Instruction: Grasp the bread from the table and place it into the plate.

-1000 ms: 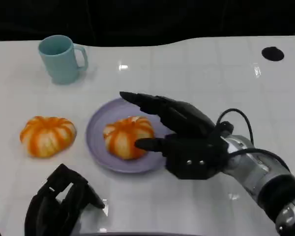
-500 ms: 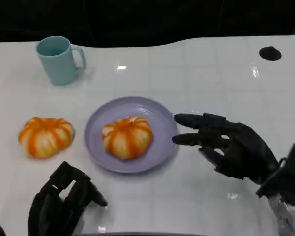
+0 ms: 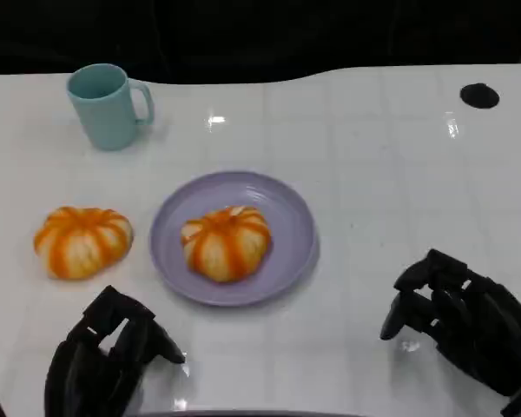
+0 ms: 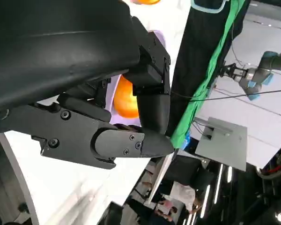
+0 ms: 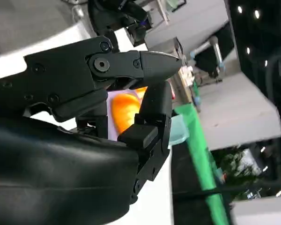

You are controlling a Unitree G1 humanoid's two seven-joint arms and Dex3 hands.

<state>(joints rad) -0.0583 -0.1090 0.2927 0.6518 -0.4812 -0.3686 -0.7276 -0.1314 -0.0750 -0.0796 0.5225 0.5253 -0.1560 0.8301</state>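
Near edge: left hand [image 3: 108, 360] curled in, holds nothing; right hand [image 3: 464, 326] likewise curled, empty, well right of plate.
Mid: purple plate [image 3: 286, 261] w/ pumpkin-shaped bread [image 3: 226, 241] sitting in it, approx centred. 2nd identical bread [image 3: 83, 239] on counter [image 3: 382, 174], just left of plate.
Far left: teal mug [image 3: 106, 104].
Risk: left hand near 2nd bread; a stray sweep could knock it or nudge the plate rim.

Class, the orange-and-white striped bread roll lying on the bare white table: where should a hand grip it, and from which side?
Grip the orange-and-white striped bread roll across its rounded flanks, coming from above. It is a low dome lying flat with no handle, and the lilac plate crowds one side, so probably the left hand, which is nearest.
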